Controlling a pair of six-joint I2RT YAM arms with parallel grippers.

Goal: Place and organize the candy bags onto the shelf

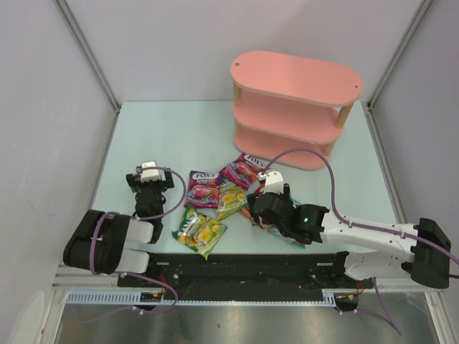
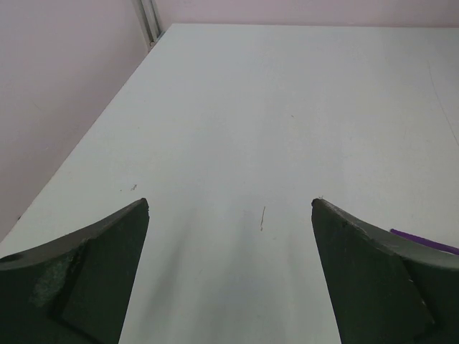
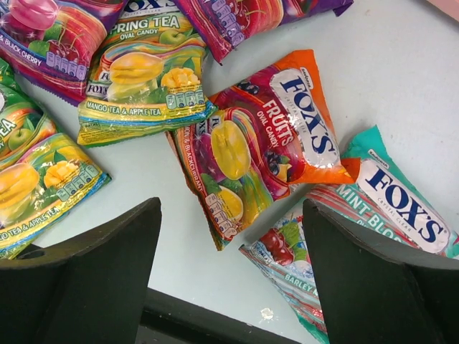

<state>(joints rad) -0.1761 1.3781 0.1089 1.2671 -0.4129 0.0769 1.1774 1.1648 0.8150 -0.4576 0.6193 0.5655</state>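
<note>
The pink three-tier shelf (image 1: 294,107) stands at the back, just right of centre, with nothing showing on its boards. On the table near the front lie two purple-magenta bags (image 1: 203,188) (image 1: 240,170) and two yellow-green bags (image 1: 231,198) (image 1: 199,231). My right gripper (image 1: 262,208) is open and hovers over the red-orange bag (image 3: 251,143) and the teal-white bag (image 3: 380,208); its fingers straddle their lower ends, and in its wrist view the gripper (image 3: 231,208) holds nothing. My left gripper (image 1: 149,179) is open and empty left of the bags, and in its wrist view the gripper (image 2: 229,203) is over bare table.
The table's black front edge (image 3: 201,322) lies just below the right gripper. Grey walls close in the table (image 1: 172,136) on the left, back and right. A purple cable (image 1: 315,154) loops from the right arm toward the shelf's base.
</note>
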